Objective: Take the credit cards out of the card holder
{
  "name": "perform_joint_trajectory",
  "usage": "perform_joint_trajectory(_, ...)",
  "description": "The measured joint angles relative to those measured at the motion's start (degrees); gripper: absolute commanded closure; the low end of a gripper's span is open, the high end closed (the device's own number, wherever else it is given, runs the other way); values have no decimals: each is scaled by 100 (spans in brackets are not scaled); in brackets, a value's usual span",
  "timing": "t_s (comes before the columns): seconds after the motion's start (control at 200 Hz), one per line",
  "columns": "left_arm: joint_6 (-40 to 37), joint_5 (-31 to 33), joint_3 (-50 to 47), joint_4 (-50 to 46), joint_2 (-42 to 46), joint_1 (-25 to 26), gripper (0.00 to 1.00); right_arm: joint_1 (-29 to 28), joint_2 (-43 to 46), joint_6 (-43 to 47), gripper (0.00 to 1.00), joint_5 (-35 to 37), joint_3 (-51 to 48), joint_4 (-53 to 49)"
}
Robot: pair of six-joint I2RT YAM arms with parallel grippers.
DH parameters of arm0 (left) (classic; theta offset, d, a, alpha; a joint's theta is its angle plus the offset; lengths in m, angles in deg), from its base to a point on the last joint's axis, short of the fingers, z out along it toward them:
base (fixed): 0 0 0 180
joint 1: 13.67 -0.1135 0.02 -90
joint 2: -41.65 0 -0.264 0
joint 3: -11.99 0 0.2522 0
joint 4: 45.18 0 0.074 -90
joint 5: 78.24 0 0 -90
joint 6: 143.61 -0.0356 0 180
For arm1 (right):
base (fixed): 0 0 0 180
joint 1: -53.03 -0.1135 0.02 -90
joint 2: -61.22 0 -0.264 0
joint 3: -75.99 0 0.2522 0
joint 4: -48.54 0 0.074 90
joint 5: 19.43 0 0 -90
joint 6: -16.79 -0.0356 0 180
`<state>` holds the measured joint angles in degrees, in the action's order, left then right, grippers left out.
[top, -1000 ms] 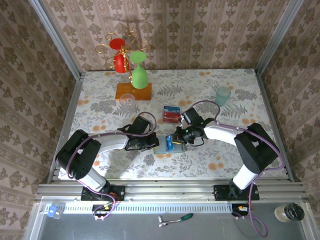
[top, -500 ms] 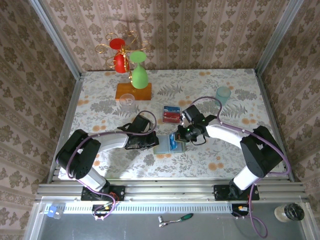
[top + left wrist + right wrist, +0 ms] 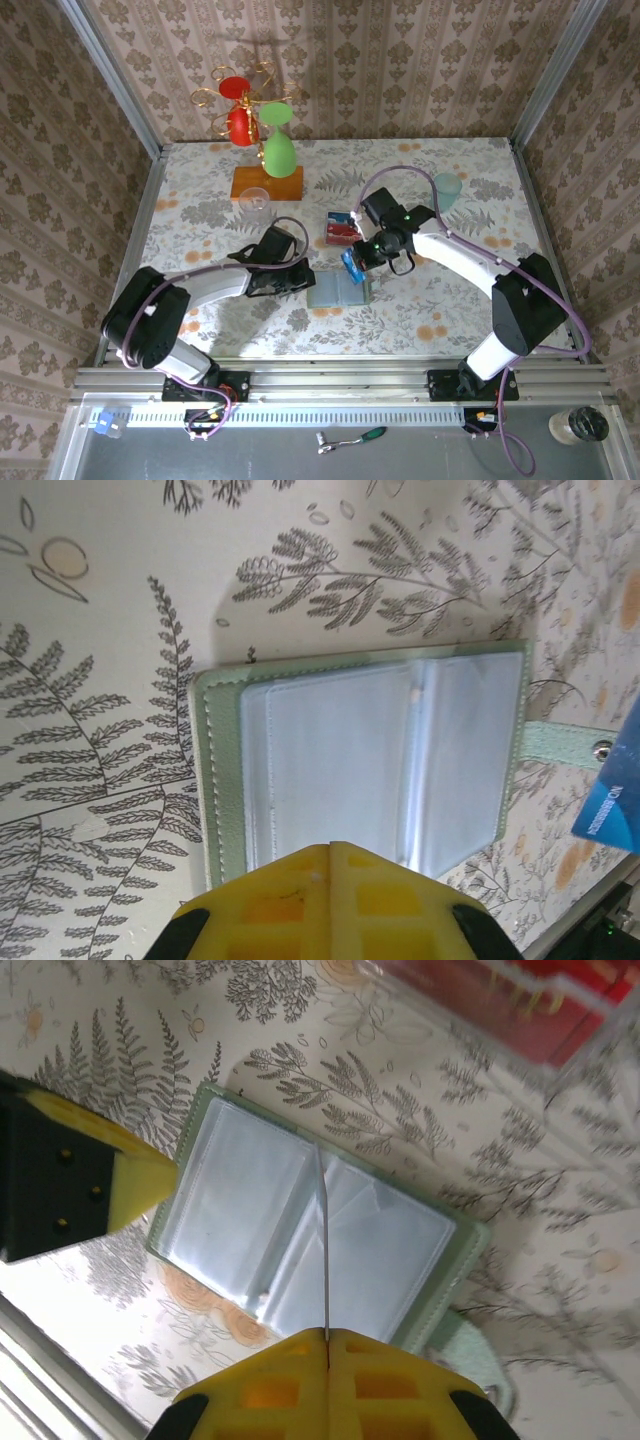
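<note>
Blue card pinched in right jaws, above open card holder.

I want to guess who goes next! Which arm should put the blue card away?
Right. The right gripper is shut on the blue card, close to the clear tray. The left gripper is shut, just above the card holder edge.

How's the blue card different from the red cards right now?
The blue card is pinched in the right gripper near the card holder; the red cards lie in the clear tray. The blue card is alone; the red cards sit together. All are out of the holder.
</note>
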<state>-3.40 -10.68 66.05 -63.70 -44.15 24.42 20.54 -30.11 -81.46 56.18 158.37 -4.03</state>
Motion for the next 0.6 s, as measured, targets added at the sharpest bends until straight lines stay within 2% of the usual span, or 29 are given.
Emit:
perform_joint_trajectory(0.27,-59,52,-13,-4,352,-140,100,-57,-295,1703,100,573,739,-817)
perform_joint_trajectory(0.6,-59,109,-153,-118,595,-199,100,-76,-1091,3080,100,1191,1790,-1611)
